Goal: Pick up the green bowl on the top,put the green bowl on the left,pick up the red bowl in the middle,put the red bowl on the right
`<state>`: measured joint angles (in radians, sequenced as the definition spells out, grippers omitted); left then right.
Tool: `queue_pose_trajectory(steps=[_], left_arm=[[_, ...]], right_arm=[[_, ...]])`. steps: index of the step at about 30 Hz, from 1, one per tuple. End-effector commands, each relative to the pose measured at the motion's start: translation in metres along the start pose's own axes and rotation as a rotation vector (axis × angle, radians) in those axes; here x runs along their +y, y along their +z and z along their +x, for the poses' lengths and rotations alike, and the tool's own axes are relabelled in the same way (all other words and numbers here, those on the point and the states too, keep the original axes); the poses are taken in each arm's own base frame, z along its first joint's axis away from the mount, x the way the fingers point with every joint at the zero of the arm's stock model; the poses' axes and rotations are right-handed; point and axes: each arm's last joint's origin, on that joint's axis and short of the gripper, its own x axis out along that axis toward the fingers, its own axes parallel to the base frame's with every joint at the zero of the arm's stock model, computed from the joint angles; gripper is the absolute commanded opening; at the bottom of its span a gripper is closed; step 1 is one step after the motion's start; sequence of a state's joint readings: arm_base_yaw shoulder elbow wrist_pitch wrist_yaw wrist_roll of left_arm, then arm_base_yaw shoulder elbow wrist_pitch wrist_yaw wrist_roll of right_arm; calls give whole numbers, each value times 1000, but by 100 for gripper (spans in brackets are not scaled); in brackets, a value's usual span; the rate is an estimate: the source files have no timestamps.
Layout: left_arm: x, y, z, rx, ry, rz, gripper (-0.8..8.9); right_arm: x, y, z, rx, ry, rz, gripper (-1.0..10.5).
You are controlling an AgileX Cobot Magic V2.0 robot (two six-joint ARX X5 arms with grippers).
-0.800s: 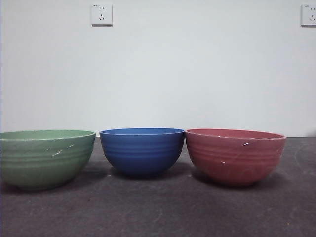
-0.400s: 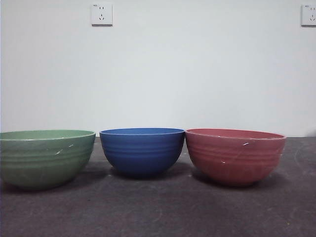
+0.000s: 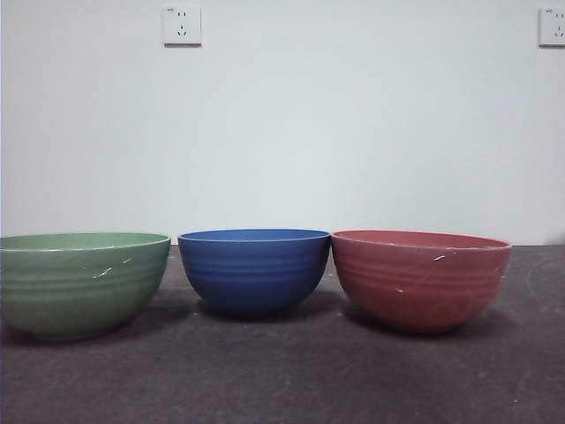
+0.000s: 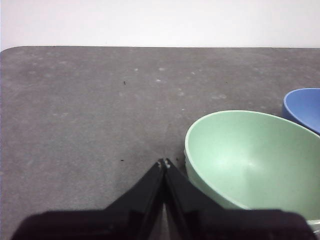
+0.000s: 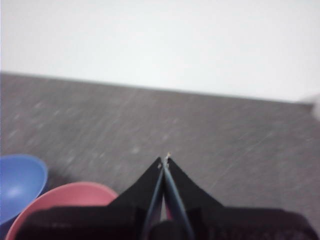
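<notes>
The green bowl (image 3: 81, 283) stands upright on the table at the left; it also shows in the left wrist view (image 4: 250, 160). The red bowl (image 3: 419, 278) stands upright at the right; its rim shows in the right wrist view (image 5: 60, 202). My left gripper (image 4: 164, 162) is shut and empty, above the table beside the green bowl. My right gripper (image 5: 164, 160) is shut and empty, above the table beside the red bowl. Neither arm shows in the front view.
A blue bowl (image 3: 254, 269) stands between the two, close to both; it also shows in the left wrist view (image 4: 304, 107) and the right wrist view (image 5: 20, 182). The dark grey table (image 3: 282, 380) ends at a white wall with two sockets (image 3: 182, 26).
</notes>
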<state>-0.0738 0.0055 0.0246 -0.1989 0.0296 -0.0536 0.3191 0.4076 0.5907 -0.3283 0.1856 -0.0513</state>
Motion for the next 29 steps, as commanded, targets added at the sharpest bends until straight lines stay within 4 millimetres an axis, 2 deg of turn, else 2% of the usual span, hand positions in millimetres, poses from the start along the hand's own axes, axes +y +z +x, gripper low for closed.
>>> queue_pose_trajectory(steps=[1,9,14,20,29], left_arm=[[1,-4,1,15,3,-6,-4],[1,-4,1,15,3,-6,-4],[1,-4,1,15,4,-6,-4],[1,-4,1,15,4,-6,-4],[1,-4,1,15,4,-6,-4]], right_arm=[[-4,-21,-6,-8,12,-11,3],[-3,-101,0,48,38,3,3],[0,-131,8,23,43,15,3],[1,-147,15,10,43,58,3],[1,-148,15,18,37,100,3]])
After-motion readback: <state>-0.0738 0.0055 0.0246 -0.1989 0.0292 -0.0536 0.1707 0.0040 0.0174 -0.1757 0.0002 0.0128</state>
